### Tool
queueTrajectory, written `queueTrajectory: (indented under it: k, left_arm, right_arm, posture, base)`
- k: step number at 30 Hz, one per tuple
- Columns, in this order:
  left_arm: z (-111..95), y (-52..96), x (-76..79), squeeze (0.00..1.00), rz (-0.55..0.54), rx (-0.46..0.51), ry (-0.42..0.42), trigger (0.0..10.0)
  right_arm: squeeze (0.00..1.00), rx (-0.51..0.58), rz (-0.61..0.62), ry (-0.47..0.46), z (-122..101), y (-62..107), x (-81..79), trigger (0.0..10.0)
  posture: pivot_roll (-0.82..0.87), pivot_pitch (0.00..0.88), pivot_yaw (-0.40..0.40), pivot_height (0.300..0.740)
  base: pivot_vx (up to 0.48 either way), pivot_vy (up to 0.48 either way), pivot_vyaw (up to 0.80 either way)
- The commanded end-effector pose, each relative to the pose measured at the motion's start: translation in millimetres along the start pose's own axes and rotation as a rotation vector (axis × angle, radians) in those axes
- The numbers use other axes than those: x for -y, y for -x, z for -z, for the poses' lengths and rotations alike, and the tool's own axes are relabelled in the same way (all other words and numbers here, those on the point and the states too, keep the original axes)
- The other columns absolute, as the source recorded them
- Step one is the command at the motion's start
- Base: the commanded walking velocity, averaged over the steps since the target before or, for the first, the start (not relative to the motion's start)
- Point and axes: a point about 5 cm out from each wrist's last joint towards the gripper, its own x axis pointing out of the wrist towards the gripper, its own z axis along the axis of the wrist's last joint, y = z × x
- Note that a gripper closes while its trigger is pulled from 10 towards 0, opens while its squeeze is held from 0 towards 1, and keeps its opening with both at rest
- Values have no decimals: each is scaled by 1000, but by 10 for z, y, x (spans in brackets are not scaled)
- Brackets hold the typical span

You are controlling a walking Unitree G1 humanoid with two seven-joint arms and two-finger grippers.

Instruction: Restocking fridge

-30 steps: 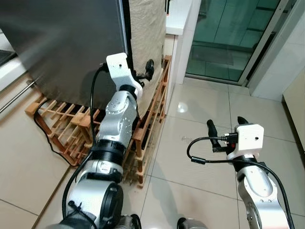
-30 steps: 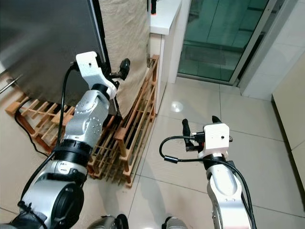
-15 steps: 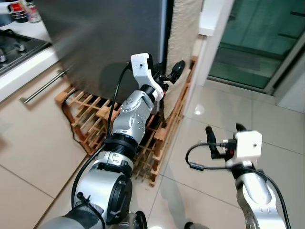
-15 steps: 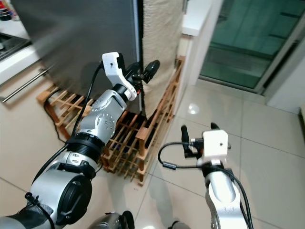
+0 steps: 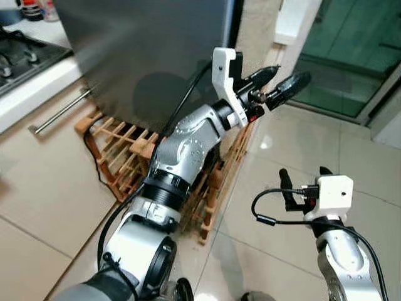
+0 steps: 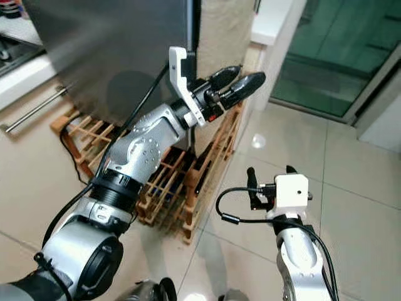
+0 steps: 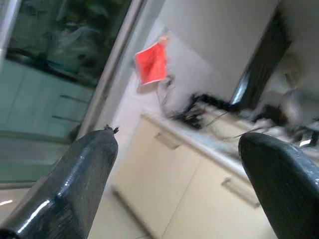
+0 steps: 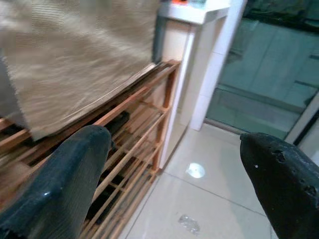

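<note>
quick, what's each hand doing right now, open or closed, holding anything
Left hand: open, empty, raised beside the dark fridge.
Right hand: open, empty, held low over the tiled floor.

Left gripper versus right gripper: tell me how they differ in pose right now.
The left gripper is raised beside the fridge, above the wooden rack, while the right gripper sits low over the tiled floor. The left arm is stretched forward; the right is tucked close. Both are open and hold nothing.
</note>
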Motion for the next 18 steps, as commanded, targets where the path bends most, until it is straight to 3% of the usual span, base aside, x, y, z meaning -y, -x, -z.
queueTrajectory:
  k: [1,2,3,4,5,6,13,15,16,17,18]
  left_arm:
    - [193,-159,321,0,4,60,81,10000]
    - [153,-36,207,0,-54,69,63,10000]
    - [20,227,48,0,-133,107,46,10000]
    - [20,227,48,0,-133,107,46,10000]
    - [-140,457,-33,0,-190,147,14,10000]
    - [-215,550,-53,0,-212,163,-7,10000]
    - [-469,1031,-122,0,-355,201,-102,10000]
    - [-455,1151,-204,0,-443,179,-147,10000]
    - [-416,1235,-307,0,-546,124,-233,10000]
    - [-416,1235,-307,0,-546,124,-233,10000]
    - [-400,1277,-392,0,-628,96,-277,10000]
  right_arm:
    - [0,9,13,-5,-38,-40,7,10000]
    - [0,22,16,-8,-71,-53,1,10000]
    - [0,44,26,-18,-127,-74,6,10000]
    - [0,44,26,-18,-127,-74,6,10000]
    - [0,66,26,-20,-185,-94,7,10000]
    - [0,76,25,-22,-213,-105,4,10000]
    - [0,115,15,-40,-309,-200,-20,10000]
    - [0,121,13,-45,-316,-231,-23,10000]
    - [0,121,3,-44,-318,-268,-41,10000]
    - [0,121,3,-44,-318,-268,-41,10000]
    - [0,116,-3,-37,-314,-292,-55,10000]
  posture:
    - [-253,54,41,740]
    - [-247,53,43,740]
    - [-239,53,42,740]
    - [-239,53,42,740]
    - [-239,53,42,740]
    - [-239,53,42,740]
    - [-172,37,33,740]
    - [-160,33,31,740]
    - [-151,26,29,740]
    - [-151,26,29,740]
    - [-149,23,29,740]
  base:
    - [0,0,0]
    - [0,0,0]
    - [0,0,0]
    - [0,0,0]
    - [0,0,0]
    - [0,0,0]
    - [0,0,0]
    - [0,0,0]
    - [0,0,0]
    - [0,0,0]
    - [0,0,0]
